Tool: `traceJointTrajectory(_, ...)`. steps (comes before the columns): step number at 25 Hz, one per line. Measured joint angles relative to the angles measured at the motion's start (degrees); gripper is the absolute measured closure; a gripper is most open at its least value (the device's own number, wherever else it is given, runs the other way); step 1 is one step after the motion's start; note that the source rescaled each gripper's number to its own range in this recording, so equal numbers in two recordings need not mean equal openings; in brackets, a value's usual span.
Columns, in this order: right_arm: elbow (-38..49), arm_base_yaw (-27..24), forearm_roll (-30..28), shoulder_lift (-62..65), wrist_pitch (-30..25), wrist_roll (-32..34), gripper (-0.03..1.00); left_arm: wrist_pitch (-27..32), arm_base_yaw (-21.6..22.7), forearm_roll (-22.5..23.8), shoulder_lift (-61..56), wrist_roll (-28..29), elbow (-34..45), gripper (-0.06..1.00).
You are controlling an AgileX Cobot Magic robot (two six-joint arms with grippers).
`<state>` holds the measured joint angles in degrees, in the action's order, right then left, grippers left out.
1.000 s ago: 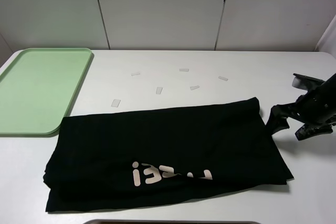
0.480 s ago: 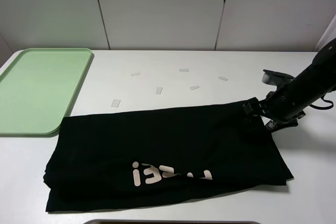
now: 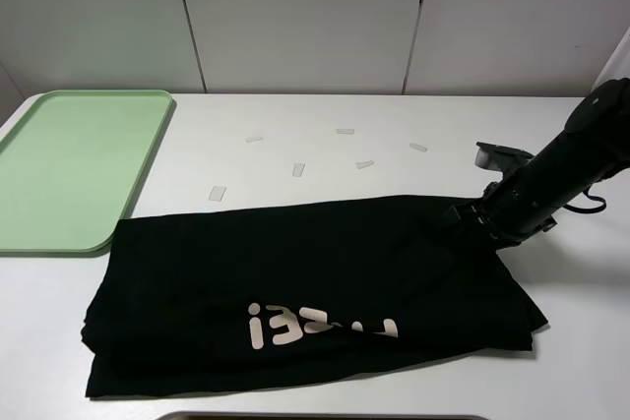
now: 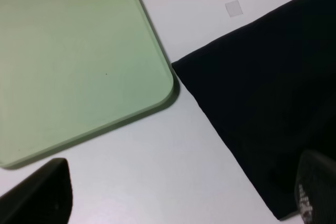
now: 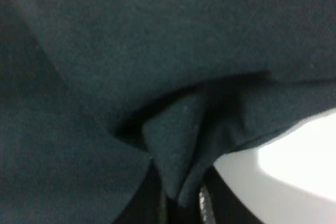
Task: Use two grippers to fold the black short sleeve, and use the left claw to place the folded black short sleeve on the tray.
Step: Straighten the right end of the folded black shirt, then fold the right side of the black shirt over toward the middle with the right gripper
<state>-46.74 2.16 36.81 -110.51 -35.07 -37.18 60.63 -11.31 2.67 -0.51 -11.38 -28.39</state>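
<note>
The black short sleeve point(image 3: 315, 282) lies folded flat on the white table, with its pale pink lettering point(image 3: 320, 327) near the front edge. My right gripper point(image 3: 474, 215) is at the shirt's far right corner. In the right wrist view it is shut point(image 5: 181, 195) on a pinched fold of the black fabric point(image 5: 178, 129). The pale green tray point(image 3: 69, 164) lies at the far left, touching the shirt's left corner. My left gripper point(image 4: 184, 200) is open and empty, hovering above the table between the tray point(image 4: 79, 51) and the shirt's left edge point(image 4: 273, 87). It is out of the exterior view.
Several small pale tape pieces point(image 3: 298, 169) lie on the table behind the shirt; one shows in the left wrist view point(image 4: 233, 7). White wall panels point(image 3: 295, 17) stand along the table's back. A dark edge point(image 3: 325, 417) runs along the front.
My right arm has moved left from beside the shirt onto its far right corner and closed on the fabric there. The corner has bunched slightly. The shirt otherwise has not moved.
</note>
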Motion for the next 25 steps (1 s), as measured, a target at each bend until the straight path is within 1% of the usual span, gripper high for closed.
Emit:
traceJointTrajectory(6,0.0,0.0,-0.95,0.0,0.42,1.3,0.97,0.0,0.0,0.0,0.0,0.0,0.0,0.11)
traceJointTrajectory(10,-0.29,-0.95,-4.91,0.5,0.69,4.6,0.97,0.0,0.0,0.0,0.0,0.0,0.0,0.11)
traceJointTrajectory(20,-7.87,-7.54,-20.9,0.52,0.75,18.82,0.97,0.05,0.0,0.11,0.0,0.0,0.0,0.11)
traceJointTrajectory(22,-9.46,-8.62,-25.77,0.52,0.62,22.23,0.97,0.05,0.0,0.11,0.0,0.0,0.0,0.11)
traceJointTrajectory(25,-11.57,-10.18,-34.95,0.7,0.03,28.24,0.97,0.05,0.0,0.11,0.0,0.0,0.0,0.11)
